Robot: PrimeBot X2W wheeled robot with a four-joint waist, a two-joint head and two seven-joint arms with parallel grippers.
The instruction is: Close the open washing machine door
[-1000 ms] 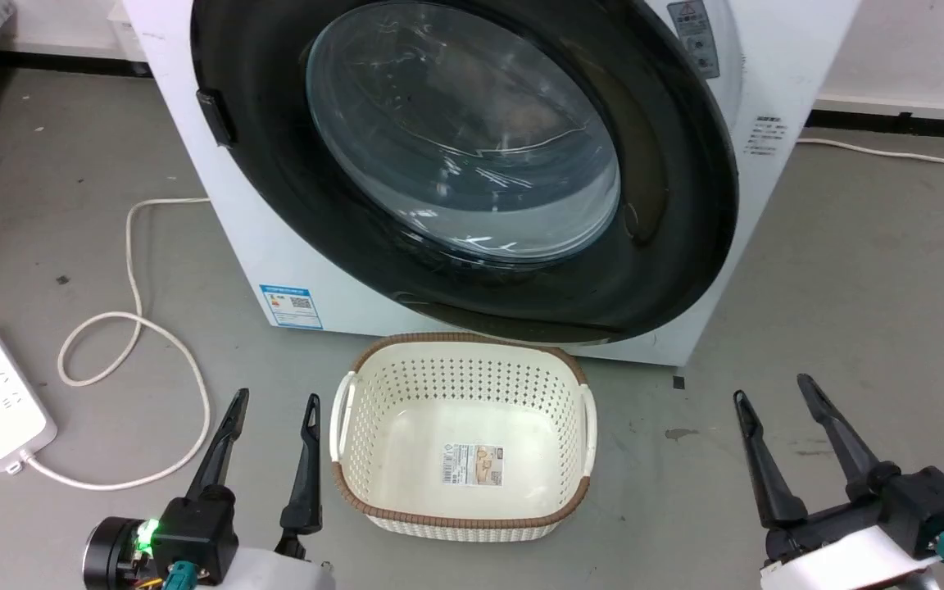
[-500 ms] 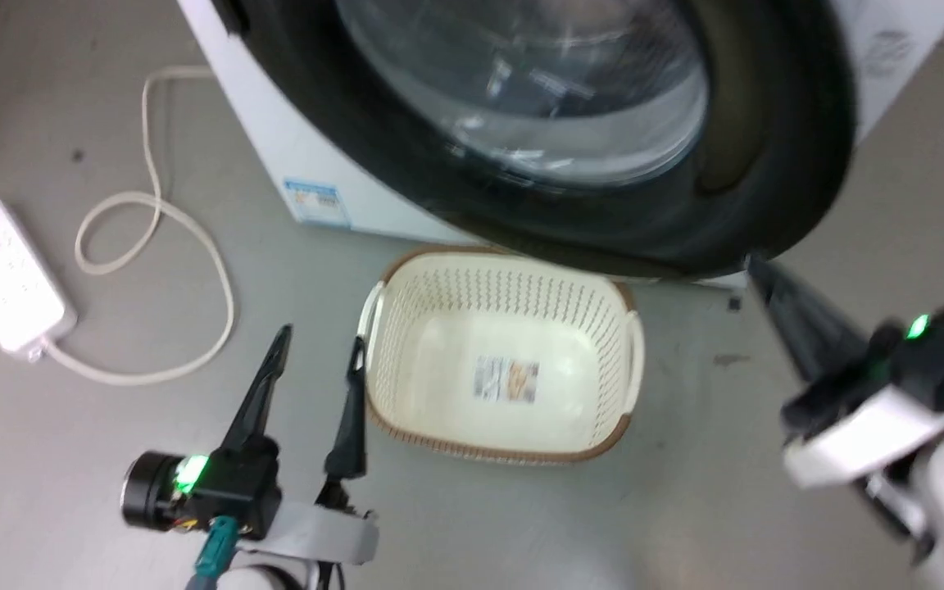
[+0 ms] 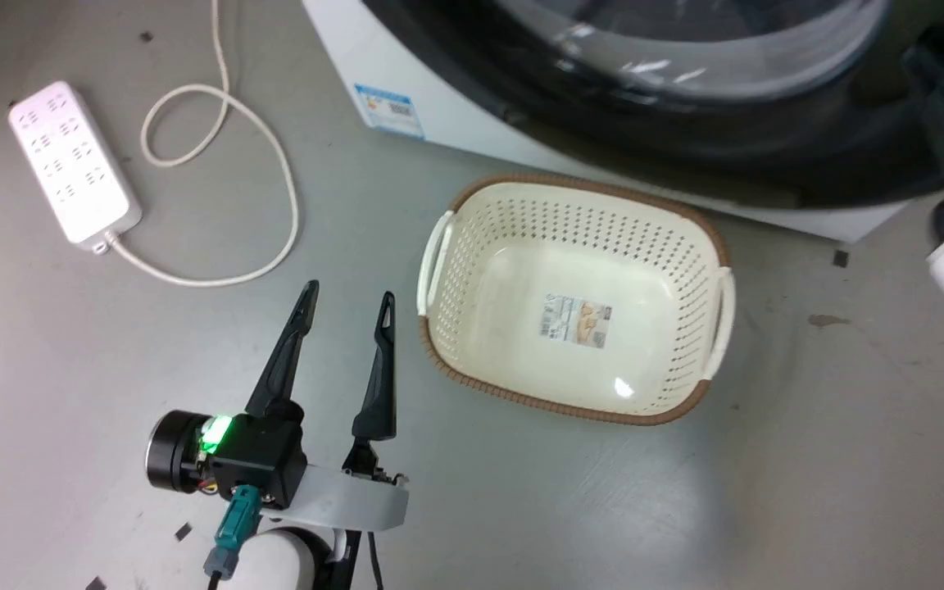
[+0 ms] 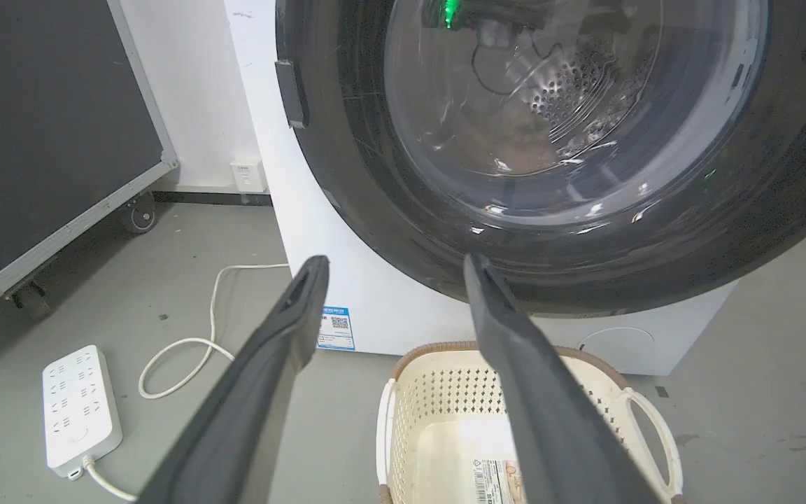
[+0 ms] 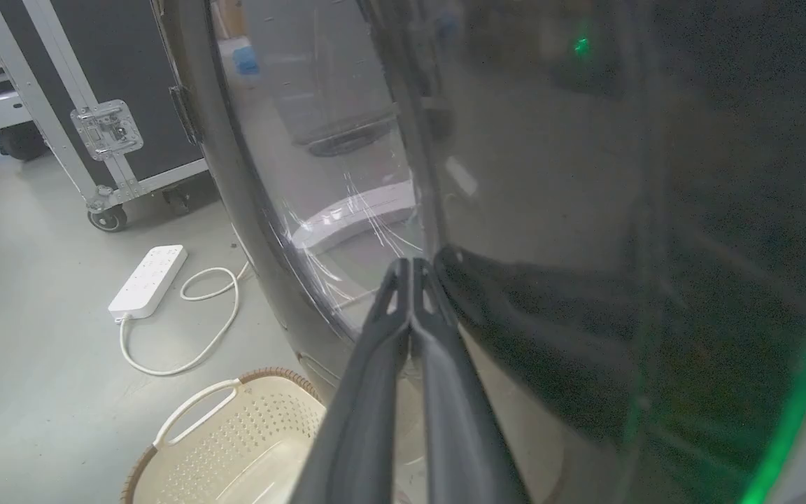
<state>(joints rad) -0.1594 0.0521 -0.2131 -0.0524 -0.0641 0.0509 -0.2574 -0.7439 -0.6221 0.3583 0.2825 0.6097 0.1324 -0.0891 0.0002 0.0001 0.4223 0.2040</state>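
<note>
Right wrist view shows us the right gripper clenched on nothing, fingertips together right at the washing machine door, at the edge of its glass bowl. In the head view we see the left gripper released, fingers spread, just left of the cream basket. The door covers the front of the washing machine, beyond the basket.

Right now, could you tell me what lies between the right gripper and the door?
Nothing visible; in the right wrist view the shut right gripper meets the washing machine door.
</note>
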